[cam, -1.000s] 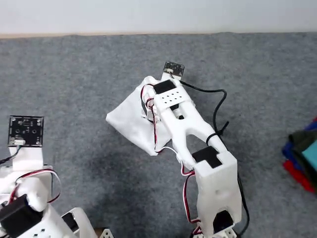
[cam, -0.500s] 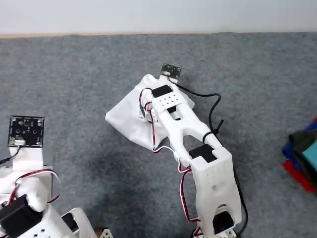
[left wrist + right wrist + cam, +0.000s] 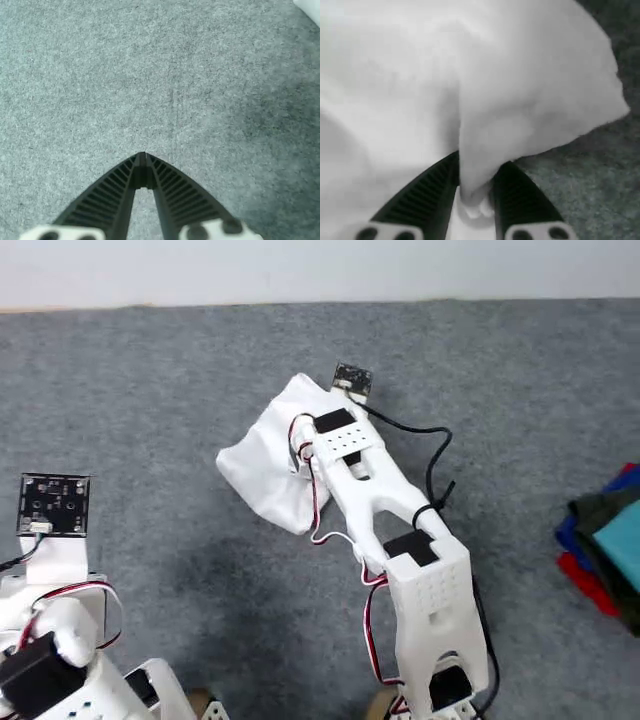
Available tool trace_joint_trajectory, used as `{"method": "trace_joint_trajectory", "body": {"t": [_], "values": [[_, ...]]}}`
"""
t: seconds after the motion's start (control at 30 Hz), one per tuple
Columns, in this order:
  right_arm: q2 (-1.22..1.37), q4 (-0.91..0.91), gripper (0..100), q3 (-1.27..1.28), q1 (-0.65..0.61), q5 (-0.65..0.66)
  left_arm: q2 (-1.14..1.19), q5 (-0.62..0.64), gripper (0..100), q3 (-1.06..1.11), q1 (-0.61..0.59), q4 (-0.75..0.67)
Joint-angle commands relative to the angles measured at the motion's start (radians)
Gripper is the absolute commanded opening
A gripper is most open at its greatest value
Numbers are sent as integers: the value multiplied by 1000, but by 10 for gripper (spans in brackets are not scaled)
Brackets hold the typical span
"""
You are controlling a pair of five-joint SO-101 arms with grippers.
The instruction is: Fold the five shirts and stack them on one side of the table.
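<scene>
Pinching a fold of the white shirt (image 3: pixel 520 100) in the right gripper (image 3: pixel 479 165), jaws clamped tight on a ridge of cloth that bulges up between them. Gripping at a doubled edge rather than a single layer, most likely so as to carry the fold over in one piece. Reaching out over the middle of the grey counter (image 3: pixel 130 380) to do so, with the shirt bunched into a loose lump beneath and beside the wrist. Not yet folded flat, to judge by the rumpled outline and soft creases. Well apart from a pile of folded shirts (image 3: pixel 610 550) in blue, red, dark and teal, stacked at the counter's edge on the right arm's side, presumably as the chosen stacking spot. Holding the left gripper (image 3: pixel 144 159) back near its own base, well up over bare counter, jaws together on nothing; parked there probably to leave room for the working arm. Judging by that pile, late in the task, with only the white shirt to finish and move across. Worth watching for cloth slipping from the pinch, or for the lower layers dragging askew on the rough felt-like surface.
</scene>
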Motion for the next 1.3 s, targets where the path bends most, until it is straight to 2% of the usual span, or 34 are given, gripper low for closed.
{"method": "trace_joint_trajectory", "body": {"t": [0.0,0.3,0.43,0.6,0.87,1.03,1.27], "values": [[2,-19,9,-31,12,14,-8,-9,3,-7,-8,-9],[-24,36,9,-72,62,17,-8,-9,3,-7,-8,-9],[-88,90,9,-107,70,20,-8,-9,3,-8,-8,-9],[-179,127,9,-129,73,91,-8,-9,3,-8,-8,-11],[-291,193,9,-129,87,95,-8,-9,3,-10,-8,-11],[-318,234,9,-129,153,101,-8,-11,3,-10,-8,-11],[-374,286,9,-129,271,176,-8,-11,3,-10,-8,-11]]}}
